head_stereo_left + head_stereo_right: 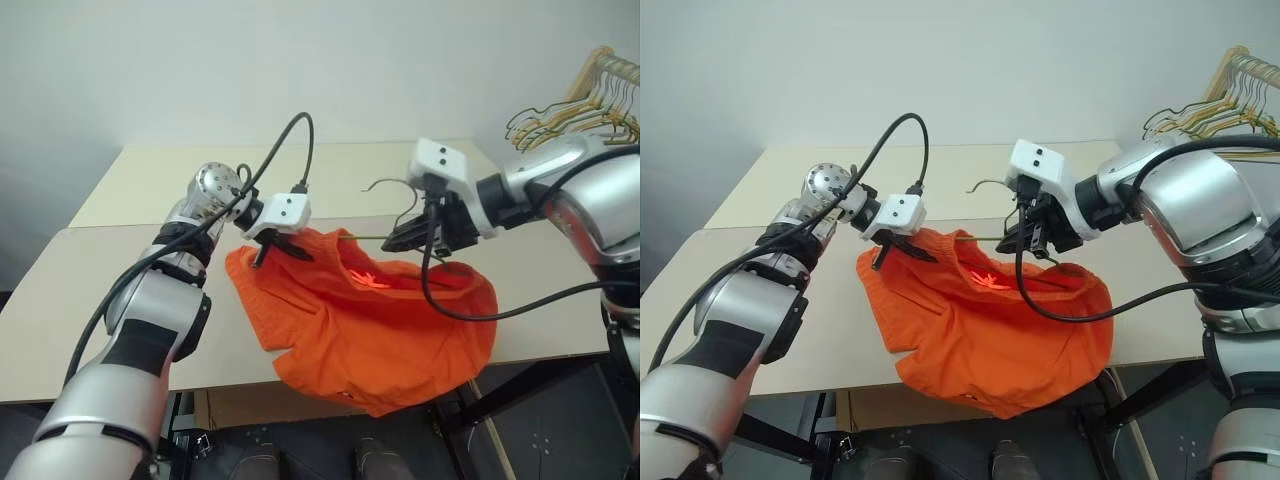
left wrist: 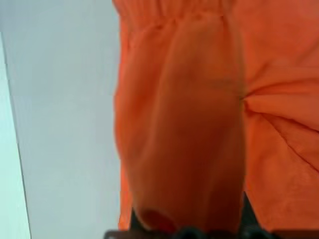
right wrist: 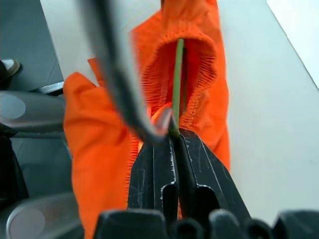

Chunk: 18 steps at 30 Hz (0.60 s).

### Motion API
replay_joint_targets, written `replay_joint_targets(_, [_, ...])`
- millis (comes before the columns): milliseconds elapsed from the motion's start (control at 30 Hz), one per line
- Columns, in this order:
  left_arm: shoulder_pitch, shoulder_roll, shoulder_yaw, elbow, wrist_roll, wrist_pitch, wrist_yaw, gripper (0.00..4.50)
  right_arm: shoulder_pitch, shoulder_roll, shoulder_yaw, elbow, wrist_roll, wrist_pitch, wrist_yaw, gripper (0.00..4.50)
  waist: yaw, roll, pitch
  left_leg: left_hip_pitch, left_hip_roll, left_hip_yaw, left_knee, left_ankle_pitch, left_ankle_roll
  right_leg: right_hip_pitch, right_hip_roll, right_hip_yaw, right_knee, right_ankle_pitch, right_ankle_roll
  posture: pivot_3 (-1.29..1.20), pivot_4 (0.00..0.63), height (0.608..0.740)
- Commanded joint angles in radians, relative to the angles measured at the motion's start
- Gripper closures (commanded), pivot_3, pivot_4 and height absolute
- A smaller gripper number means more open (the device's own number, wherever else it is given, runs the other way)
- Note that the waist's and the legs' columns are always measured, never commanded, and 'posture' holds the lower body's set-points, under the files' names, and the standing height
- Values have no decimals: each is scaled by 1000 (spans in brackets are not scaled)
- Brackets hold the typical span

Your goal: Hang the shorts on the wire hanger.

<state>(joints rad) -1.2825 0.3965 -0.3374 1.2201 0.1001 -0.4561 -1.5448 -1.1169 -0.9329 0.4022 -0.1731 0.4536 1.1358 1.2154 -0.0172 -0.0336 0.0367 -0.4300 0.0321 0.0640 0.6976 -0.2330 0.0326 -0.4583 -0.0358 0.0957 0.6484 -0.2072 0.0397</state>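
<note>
- The shorts [image 1: 370, 330] lie on the counter [image 1: 90, 290], their lower part hanging over its near edge.
- Left claw [image 1: 275, 247] pinches the shorts' waistband corner.
- Right claw [image 3: 173, 144] is clamped on the wire hanger [image 3: 177, 79], which runs into the waistband opening.
- A black cable [image 1: 470, 310] loops across the shorts.
- Bunched hangers [image 1: 575, 110] stand beyond the counter's far right corner.

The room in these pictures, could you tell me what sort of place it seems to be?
Probably a lab or test room set up for laundry practice: plain beige tables against a bare wall, a wooden rack of spare hangers, and orange shorts being worked on.
</note>
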Motion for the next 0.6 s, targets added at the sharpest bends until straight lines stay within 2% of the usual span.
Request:
replay_joint_targets(33, [-35,-13,46,-15,-6,-2,42,4495,14,4,-87,-16,-14,-54,-43,4218,0,0,0,0,0,0,0,0,0,0,0,0,0,0,0,-19,0,740])
replay_joint_targets(200, [-35,-9,88,-18,-26,51,19,4500,55,-21,-135,-54,-14,-26,-94,2623,0,0,0,0,0,0,0,0,0,0,0,0,0,0,0,-25,0,740])
replay_joint_targets(433, [-13,11,105,-22,-8,68,9,4500,158,-163,-362,-179,63,47,-122,203,2,0,0,-1,0,0,0,0,0,0,0,0,-1,0,0,-26,0,740])
replay_joint_targets(467, [-13,12,107,-21,-8,72,10,4500,191,-194,-397,-197,74,45,-113,23,3,0,0,-1,0,0,0,0,0,0,0,0,-1,0,0,-23,0,740])
replay_joint_targets(600, [-12,14,112,-22,-4,79,16,4500,378,-314,-517,-262,100,-8,-70,23,4,0,0,0,-1,-1,0,0,0,1,-1,0,-1,0,0,-21,0,740])
